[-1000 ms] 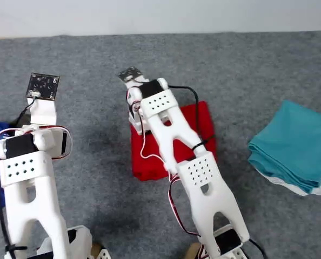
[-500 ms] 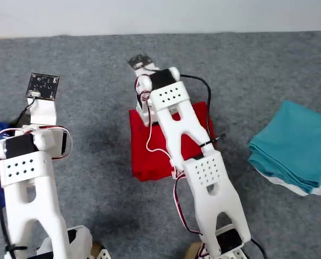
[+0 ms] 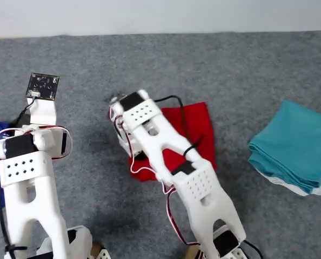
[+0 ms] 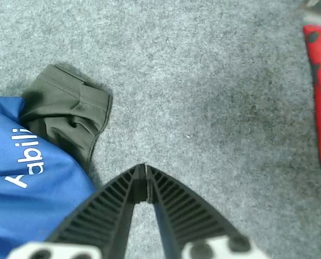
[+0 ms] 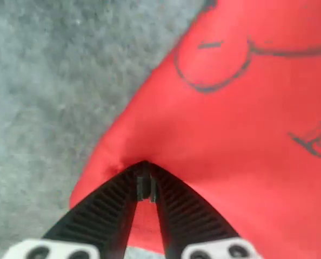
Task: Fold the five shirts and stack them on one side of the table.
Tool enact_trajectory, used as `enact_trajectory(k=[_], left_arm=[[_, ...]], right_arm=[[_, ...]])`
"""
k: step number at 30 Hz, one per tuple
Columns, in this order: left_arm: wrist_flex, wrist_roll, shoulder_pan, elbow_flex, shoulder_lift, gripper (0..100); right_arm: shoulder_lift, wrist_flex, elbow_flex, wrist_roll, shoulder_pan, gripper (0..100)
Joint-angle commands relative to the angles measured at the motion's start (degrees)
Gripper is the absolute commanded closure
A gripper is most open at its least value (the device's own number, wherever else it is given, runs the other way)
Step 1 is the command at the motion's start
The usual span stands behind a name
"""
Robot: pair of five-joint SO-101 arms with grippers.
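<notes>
Where the red shirt (image 3: pixel 201 121) lies, the right end effector (image 5: pixel 145 183) is shut on nothing near its edge.

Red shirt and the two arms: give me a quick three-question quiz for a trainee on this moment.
1. True or false: the right end effector is shut on the red shirt.
2. What shows beneath the teal shirt? A) white cloth B) a black shirt C) a yellow shirt
3. Fill in: the left end effector is shut, holding ___.
Key: 1 false; 2 A; 3 nothing.
</notes>
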Motion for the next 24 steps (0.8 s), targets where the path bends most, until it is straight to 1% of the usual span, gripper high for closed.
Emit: enact_trajectory(k=[1,7,12,14,19,21,24], left_arm=[[-0.7,-0.5,0.4,-0.4,-1.2,100],[-0.8,-0.5,0.4,-0.4,-1.2,100],[-0.8,-0.5,0.4,-0.4,-1.2,100],[-0.8,-0.5,0.4,-0.4,-1.2,100],[-0.8,-0.5,0.4,-0.3,-1.1,100],[-0.8,-0.5,0.4,-0.3,-1.1,100],[-0.8,-0.5,0.4,-0.3,-1.1,100]], right_arm=[[-1.1,0.7,-1.8,-0.7,-1.4,98.8],[-7.8,5.8,-7.8,-0.5,2.3,98.9],[-12.5,6.0,-7.8,-0.5,8.9,97.4],[-12.5,6.0,-7.8,-0.8,11.9,91.3],[-10.3,5.2,-8.2,-7.7,17.8,68.2],[-8.5,4.0,-8.2,-10.8,18.9,63.5],[-5.6,2.5,-8.2,-13.7,19.3,62.4]])
